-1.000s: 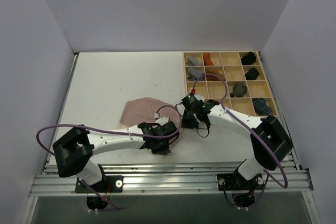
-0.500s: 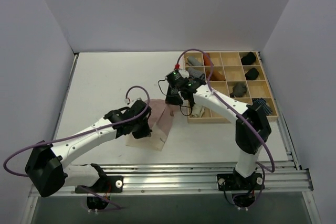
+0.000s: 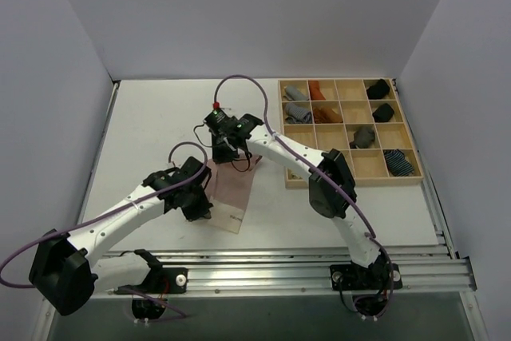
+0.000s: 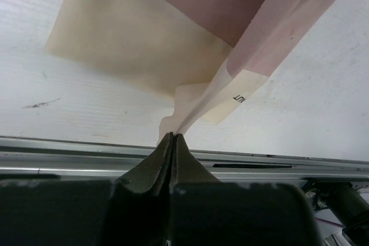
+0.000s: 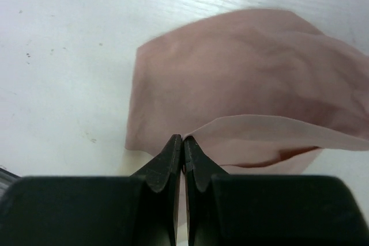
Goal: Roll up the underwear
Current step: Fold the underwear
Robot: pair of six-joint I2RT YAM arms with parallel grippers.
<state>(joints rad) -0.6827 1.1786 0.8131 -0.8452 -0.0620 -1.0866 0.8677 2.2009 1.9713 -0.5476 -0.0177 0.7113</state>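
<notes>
A large dusty-pink cloth brief (image 3: 235, 191) with a beige part (image 4: 132, 50) lies near the middle of the white table (image 3: 160, 125), drawn out into a long narrow shape that runs from the far side toward the near edge, slightly left of centre. The beige part lies at its near end and the pink cloth at the far end.

The left gripper (image 4: 173, 137) is pinched closed on a thin edge of the beige cloth at the near end. From that gripper's own camera, a folded strip rises away from the closed fingertips, and a small dark printed mark (image 4: 238, 97) shows on it. The right gripper (image 5: 183, 141) is likewise clamped tight on the pink edge at the far end, where a flap of cloth lifts off the flat layer beneath.

The two arms reach in from opposite ends, the left low across the table and the right stretched far over from its base.

Well to the right stands a shallow wooden tray with square compartments (image 3: 375, 180), apart from the brief. It holds small rolled bundles, among them a grey (image 3: 295, 93), a rust (image 3: 318, 89), a black (image 3: 377, 87) and a blue-striped one (image 3: 397, 161). An aluminium rail (image 3: 263, 273) runs along the near edge.
</notes>
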